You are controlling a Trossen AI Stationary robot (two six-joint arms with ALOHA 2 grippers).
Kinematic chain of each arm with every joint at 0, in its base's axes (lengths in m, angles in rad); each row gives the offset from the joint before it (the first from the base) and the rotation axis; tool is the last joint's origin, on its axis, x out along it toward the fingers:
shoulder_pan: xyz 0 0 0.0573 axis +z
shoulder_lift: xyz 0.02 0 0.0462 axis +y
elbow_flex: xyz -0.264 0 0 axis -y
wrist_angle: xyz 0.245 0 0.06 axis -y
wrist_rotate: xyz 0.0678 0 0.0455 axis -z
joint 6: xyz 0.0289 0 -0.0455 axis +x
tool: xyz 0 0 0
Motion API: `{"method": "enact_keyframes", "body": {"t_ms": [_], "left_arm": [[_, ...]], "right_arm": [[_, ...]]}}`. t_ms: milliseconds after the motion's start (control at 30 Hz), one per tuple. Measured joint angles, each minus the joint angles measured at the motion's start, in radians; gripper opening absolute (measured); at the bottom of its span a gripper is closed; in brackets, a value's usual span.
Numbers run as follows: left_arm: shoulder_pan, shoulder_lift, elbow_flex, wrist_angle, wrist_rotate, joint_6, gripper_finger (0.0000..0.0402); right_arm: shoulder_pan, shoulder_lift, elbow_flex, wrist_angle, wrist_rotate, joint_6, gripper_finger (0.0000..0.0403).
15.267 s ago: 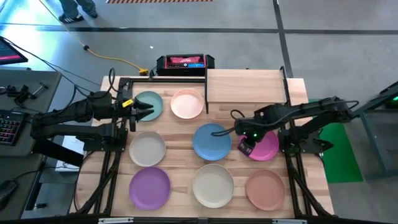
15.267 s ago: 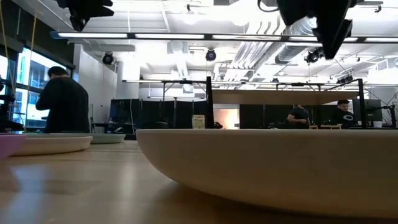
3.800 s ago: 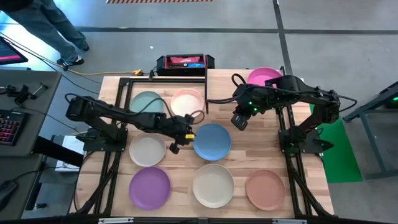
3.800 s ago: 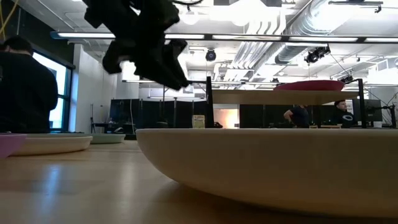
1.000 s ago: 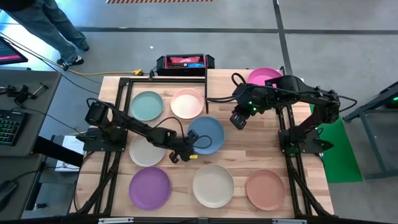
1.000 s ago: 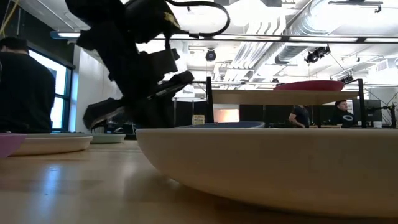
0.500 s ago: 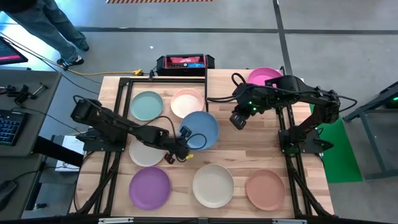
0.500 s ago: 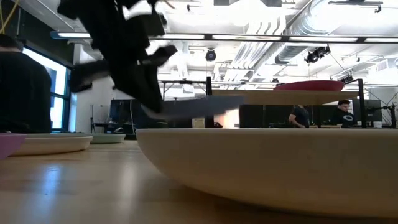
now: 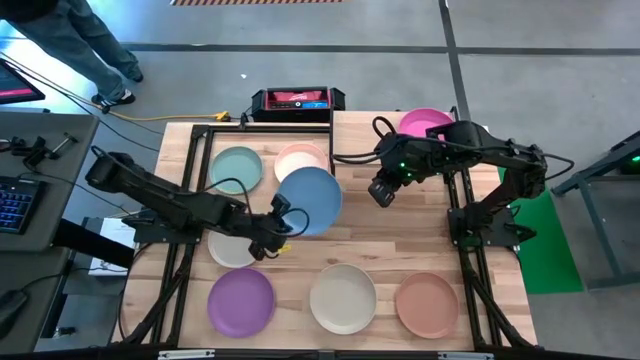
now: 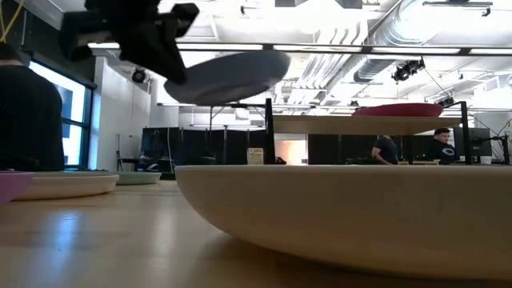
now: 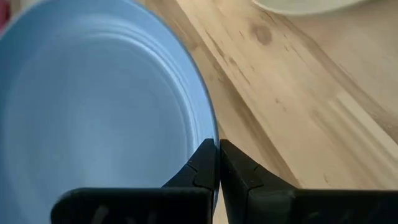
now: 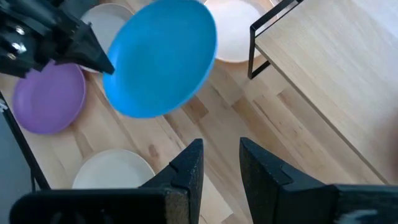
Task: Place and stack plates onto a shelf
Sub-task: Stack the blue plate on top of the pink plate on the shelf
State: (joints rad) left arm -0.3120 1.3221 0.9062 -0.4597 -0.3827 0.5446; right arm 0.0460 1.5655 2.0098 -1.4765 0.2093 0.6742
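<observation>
Left end effector point(image 9: 277, 222) pinches the blue plate point(image 9: 309, 200) by its rim alone, plate airborne above the surface point(image 9: 390, 235), partly over the pale pink plate point(image 9: 296, 155).

Risk: the thin edge grip lets the plate tilt or slip during the carry, or it clips a black shelf post point(image 9: 332, 145).

Right end effector point(image 9: 381, 192) hovers spread beside the shelf point(image 9: 375, 140).

Count: eight plates; one magenta point(image 9: 424, 122) on the shelf, one aloft, six on the surface.
</observation>
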Motion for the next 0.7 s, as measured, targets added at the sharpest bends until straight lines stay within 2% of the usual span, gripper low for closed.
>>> {"method": "enact_keyframes", "body": {"t_ms": [167, 400, 700], "left_arm": [[-0.017, -0.046, 0.002, 0.0, -0.058, 0.07, 0.0], [-0.014, -0.052, 0.057, -0.044, -0.128, 0.185, 0.0], [-0.006, -0.051, 0.087, -0.072, -0.137, 0.227, 0.0]], "right_arm": [[-0.003, 0.024, 0.0, 0.0, 0.051, -0.021, 0.0096], [-0.057, 0.092, -0.001, 0.091, 0.057, -0.01, 0.0124], [-0.112, 0.146, -0.001, 0.191, 0.046, -0.009, 0.0123]]}}
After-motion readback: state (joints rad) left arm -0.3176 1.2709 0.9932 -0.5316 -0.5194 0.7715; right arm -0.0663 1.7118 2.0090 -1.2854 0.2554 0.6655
